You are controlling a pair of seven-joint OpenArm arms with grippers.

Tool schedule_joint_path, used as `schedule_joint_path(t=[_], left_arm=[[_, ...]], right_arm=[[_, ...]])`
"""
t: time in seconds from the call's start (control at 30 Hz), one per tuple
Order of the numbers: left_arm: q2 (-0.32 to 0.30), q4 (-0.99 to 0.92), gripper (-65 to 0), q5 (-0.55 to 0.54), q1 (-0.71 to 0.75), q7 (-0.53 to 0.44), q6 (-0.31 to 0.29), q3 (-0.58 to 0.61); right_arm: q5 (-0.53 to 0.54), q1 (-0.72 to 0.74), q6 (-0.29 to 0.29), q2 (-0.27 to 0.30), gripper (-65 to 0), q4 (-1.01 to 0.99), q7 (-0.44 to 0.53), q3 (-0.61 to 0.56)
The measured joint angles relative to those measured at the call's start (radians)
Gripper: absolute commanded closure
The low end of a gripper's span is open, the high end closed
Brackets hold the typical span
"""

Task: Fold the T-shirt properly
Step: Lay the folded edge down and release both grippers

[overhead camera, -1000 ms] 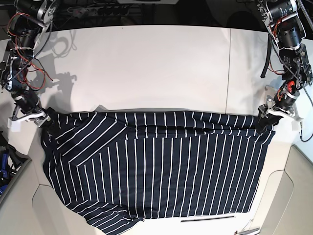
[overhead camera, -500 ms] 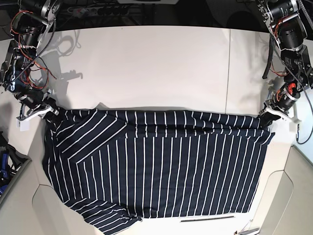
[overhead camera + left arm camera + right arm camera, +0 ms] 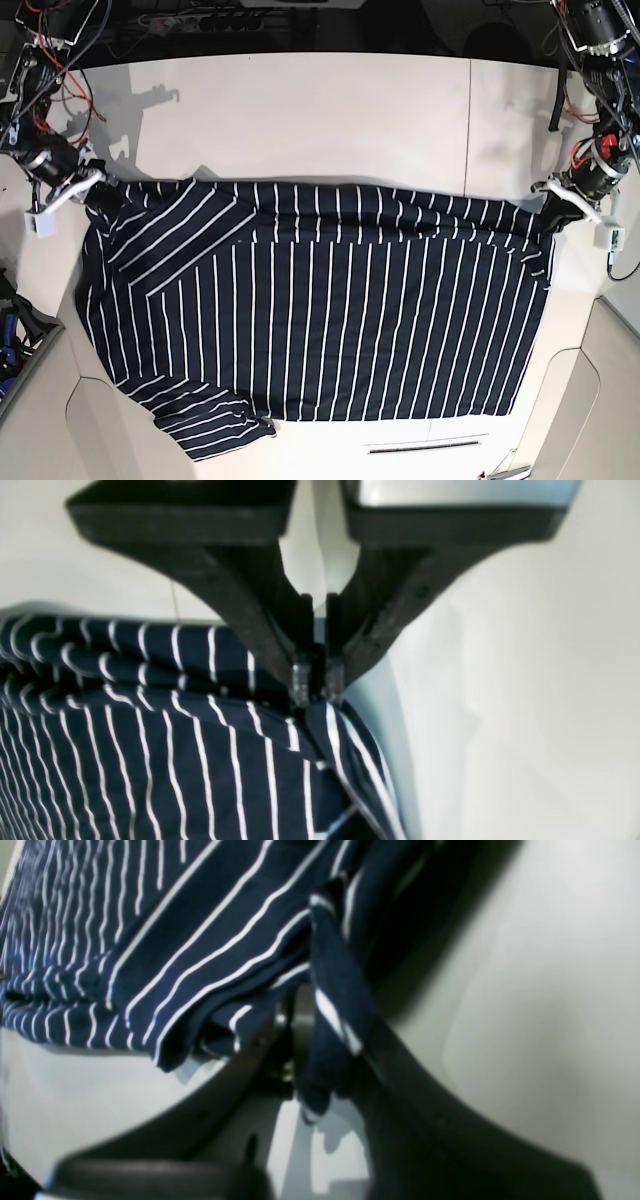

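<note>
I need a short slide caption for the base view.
Both grippers, left and right, hold the striped T-shirt by its far corners.

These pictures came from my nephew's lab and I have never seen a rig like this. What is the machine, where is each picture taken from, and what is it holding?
It is a robot with two arms, each ending in a two-fingered gripper. The wide picture looks down from above on a white table. A striped T-shirt lies spread there. The two close-ups come from cameras on the wrists, looking along the fingers. In the overhead picture the left gripper is on the right and the right gripper on the left. Each pinches one far corner of the shirt: the left wrist view shows the black fingers closed on the cloth, and the right wrist view shows cloth bunched between its fingers.
</note>
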Motion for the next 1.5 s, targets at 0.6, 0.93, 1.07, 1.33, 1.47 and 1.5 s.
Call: schedule_joint_path(t=[0.6,0.93,1.07,1.33,1.47,1.5], left_arm=[[0.012,0.285,0.0,-0.161,0.33,0.11,0.006,-0.126],[0.131,0.334,0.0,-0.242,0.425,0.154,0.003,-0.227],[0.151,0.349,0.0,-0.253,0.428,0.166,0.003,-0.242],[0.152,0.349,-26.2,-0.251,0.429,0.169,0.003,-0.242],[0.153,0.349,-29.5,-0.262,0.428,0.17,0.002,-0.264],[0.152,0.349,-29.5,-0.281,0.428,0.17,0.002,-0.283]], right_arm=[[0.188,-0.248,0.008,0.0,0.0,0.128,-0.126,0.153],[0.188,-0.281,0.011,0.003,0.0,0.128,-0.149,0.193],[0.188,-0.281,0.01,0.003,0.0,0.128,-0.147,0.193],[0.187,-0.272,0.011,0.002,-23.6,0.128,-0.14,0.203],[0.188,-0.236,0.011,0.002,-31.1,0.129,-0.123,0.273],[0.19,-0.225,0.01,0.002,-31.1,0.13,-0.121,0.3]])
